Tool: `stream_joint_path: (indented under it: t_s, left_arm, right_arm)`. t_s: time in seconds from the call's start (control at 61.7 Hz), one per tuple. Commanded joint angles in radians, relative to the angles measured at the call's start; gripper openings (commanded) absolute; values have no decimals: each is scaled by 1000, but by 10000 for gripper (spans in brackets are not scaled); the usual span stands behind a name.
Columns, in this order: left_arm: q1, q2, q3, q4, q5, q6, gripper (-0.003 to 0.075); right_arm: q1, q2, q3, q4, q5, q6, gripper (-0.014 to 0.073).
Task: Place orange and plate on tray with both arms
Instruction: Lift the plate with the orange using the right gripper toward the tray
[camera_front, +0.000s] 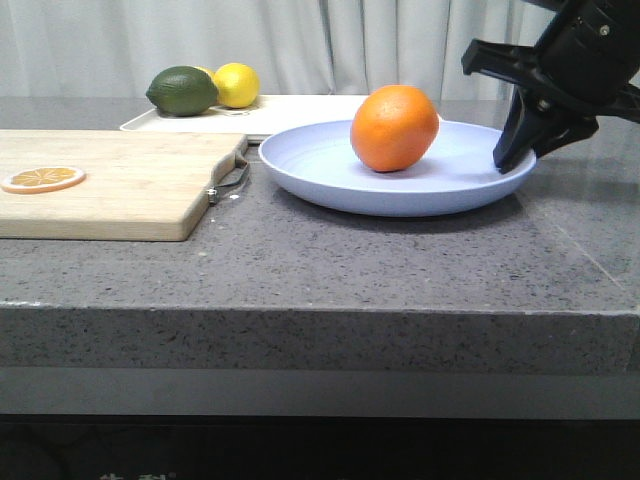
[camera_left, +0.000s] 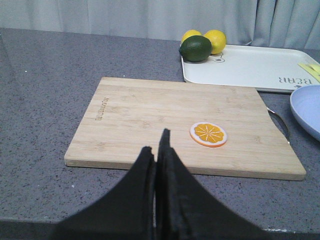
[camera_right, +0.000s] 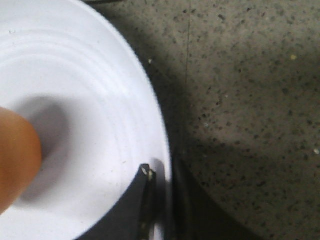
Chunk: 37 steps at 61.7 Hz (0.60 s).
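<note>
Now the black right gripper (camera_front: 508, 160) pinches the pale lavender round plate's (camera_front: 330, 180) rim (round orange (camera_front: 394, 127) aboard); the left gripper (camera_left: 157, 150) is closed, empty.

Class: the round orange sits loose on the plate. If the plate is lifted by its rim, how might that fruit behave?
The whole round bright-orange fruit rests unsecured on the shallow pale lavender-blue plate, so it will probably roll if tilted. The low rim likely offers little restraint. The right end effector grips one edge only, so tilting seems likely.

"BEAR" on the tray (camera_left: 260, 67); cutting board (camera_left: 150, 120) engraving unreadable.
</note>
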<state>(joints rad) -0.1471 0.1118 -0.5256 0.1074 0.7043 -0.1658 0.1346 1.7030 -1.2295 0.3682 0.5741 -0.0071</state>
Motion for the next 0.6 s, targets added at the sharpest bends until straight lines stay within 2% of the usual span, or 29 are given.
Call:
stream_joint_path:
  t_s: [0.0, 0.308, 0.584]
  left_arm:
    - [2, 13, -25, 2, -89, -7, -18]
    - [2, 13, -25, 2, -89, -7, -18]
    - [2, 13, -25, 2, -89, -7, -18]
  right_arm:
    - [-1, -42, -30, -7, -10, -20, -48]
    - [-1, -42, -54, 139, 67, -20, -51]
    - [-1, -35, -204, 253, 179, 1, -51]
